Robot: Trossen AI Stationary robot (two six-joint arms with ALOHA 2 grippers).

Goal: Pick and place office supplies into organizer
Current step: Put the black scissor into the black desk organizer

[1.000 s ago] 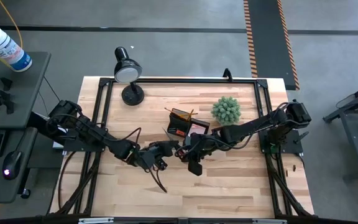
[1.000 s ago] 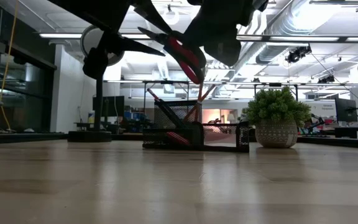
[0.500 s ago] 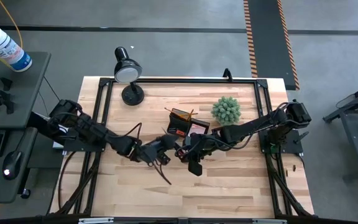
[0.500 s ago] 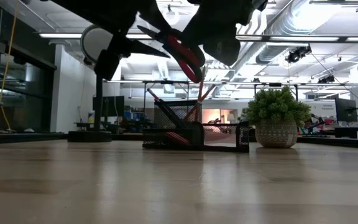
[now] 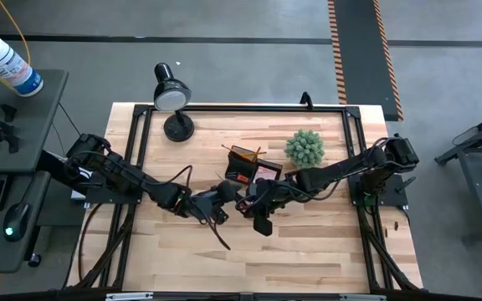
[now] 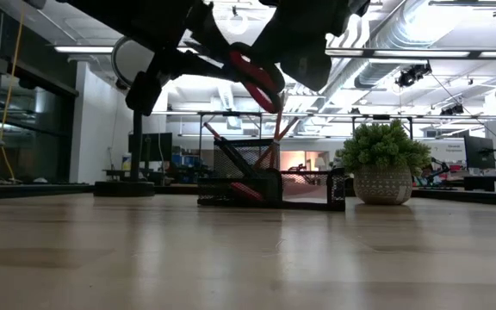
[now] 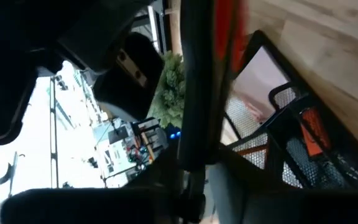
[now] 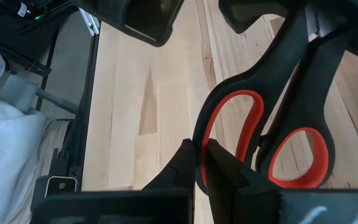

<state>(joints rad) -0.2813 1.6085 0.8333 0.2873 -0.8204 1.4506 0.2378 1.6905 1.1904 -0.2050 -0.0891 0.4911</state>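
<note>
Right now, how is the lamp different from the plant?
The lamp is black and smooth, with a round head on a thin stem; the plant is green and spiky, shaped like a ball. The lamp stands at the table's far left corner, while the plant sits farther right, next to the organizer. Both stand upright on the table, and no fingers touch either.

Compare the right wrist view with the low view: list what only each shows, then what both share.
Only the right wrist view shows both red-lined handle loops of the scissors close up, with the right claw shut on one loop. Only the low view shows the organizer, the potted plant and the desk lamp standing on the table. Both show the scissors held above the wooden table.
</note>
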